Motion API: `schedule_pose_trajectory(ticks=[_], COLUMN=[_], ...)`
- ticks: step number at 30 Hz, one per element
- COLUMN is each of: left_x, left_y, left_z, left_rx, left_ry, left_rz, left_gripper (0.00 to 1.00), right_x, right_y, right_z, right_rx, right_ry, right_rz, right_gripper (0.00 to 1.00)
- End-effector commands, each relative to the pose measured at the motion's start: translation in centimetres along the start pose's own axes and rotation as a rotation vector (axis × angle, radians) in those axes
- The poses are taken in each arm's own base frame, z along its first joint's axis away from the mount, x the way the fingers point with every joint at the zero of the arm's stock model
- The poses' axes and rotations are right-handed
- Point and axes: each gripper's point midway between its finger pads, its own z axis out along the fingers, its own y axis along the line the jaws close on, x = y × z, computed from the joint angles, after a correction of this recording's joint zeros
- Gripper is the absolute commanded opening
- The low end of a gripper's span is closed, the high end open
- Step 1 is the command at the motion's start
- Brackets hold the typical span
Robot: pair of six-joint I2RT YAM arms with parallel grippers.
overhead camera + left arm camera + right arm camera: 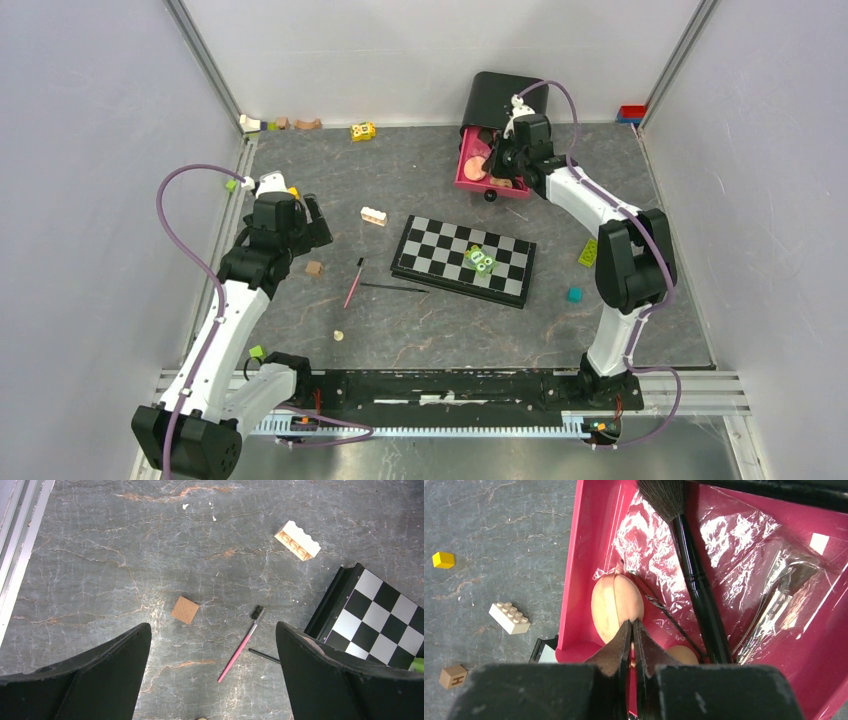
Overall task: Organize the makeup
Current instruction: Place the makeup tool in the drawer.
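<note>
Right claw (632, 626), nearly closed, hides part of the peach puff (614, 599); left claw (213, 627) gapes empty.

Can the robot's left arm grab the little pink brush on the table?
Probably yes. The left gripper hovers open off to the back left of the pink brush, nothing covers it, and the wooden block lies apart.

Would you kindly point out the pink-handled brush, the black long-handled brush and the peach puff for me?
pink-handled brush (237, 652), left wrist view, middle of its pink handle.
black long-handled brush (697, 580), right wrist view, upper part of its handle.
peach puff (615, 604), right wrist view, its rounded face.
</note>
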Motion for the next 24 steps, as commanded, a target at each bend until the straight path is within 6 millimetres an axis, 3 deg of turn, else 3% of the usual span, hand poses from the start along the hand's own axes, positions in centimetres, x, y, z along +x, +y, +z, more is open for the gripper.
schedule_pose_trajectory(ticks=[1,13,17,24], left_x=[-1.4,-1.4,-1.5,-1.3], left_y=[0.3,0.3,0.4,0.4], left_z=[-0.3,-0.4,-0.4,-0.3], left_rx=[-0.010,-0.010,-0.014,-0.013], left_ry=[-0.045,-0.046,-0.049,-0.040], left_rz=[0.021,0.021,0.021,0.022], left_gripper=[1.00,1.00,1.00,1.00], right_x=[-2.4,-5.7,-6.5,-7.7], right_y=[0.9,2.0,1.8,3.1], right_z=[-0.1,-1.3,-2.0,-4.9], right_rx=[-0.032,-0.032,-0.013,-0.042], right_ry=[-0.050,-0.109,-0.126,-0.174], right_rz=[-0.027,-0.052,-0.072,-0.094], right_gripper=[0.10,0.30,0.31,0.31])
